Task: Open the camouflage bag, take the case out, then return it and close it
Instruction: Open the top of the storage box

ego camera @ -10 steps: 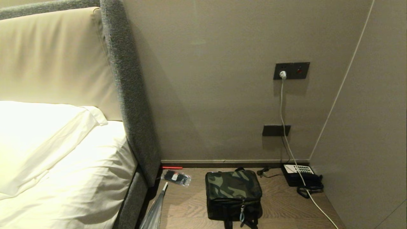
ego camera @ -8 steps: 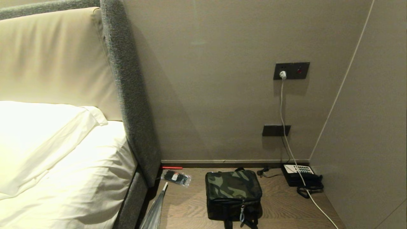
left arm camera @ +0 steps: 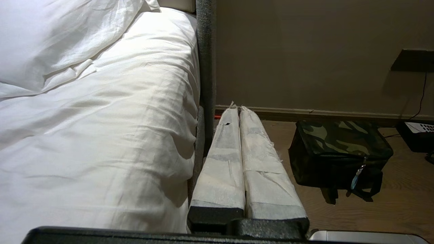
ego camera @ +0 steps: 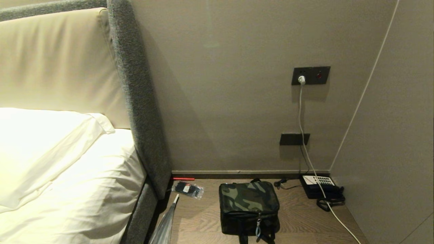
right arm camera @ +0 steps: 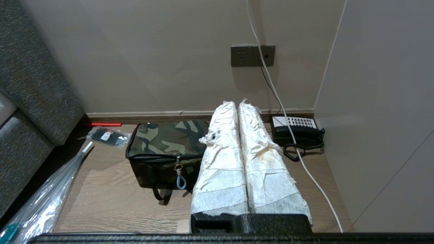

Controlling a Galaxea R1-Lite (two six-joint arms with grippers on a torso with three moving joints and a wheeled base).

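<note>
Camouflage bag [ego camera: 248, 206] sits zipped on the floor [ego camera: 305, 220], ahead of both tools, nearer the right tool [right arm camera: 234, 103]; left tool [left arm camera: 236, 107] also pressed together, empty.

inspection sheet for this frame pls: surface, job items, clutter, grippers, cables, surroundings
Surface: wooden floor, in the corner between bed and walls.
Job's things: camouflage bag upright on it, lid down, blue zipper pull hanging at the front. Case: nothing seen.
Clutter: clear packet of black items, red pen by the skirting, plastic-wrapped item beside the bed, black telephone.
Grippers: left gripper beside the bed edge, jaws shut, empty; right gripper before the bag, short of it, jaws shut, empty.
Cables: white cable from wall socket over the phone; coiled phone cord.
Surroundings: bed, pillow, grey headboard, beige walls.
</note>
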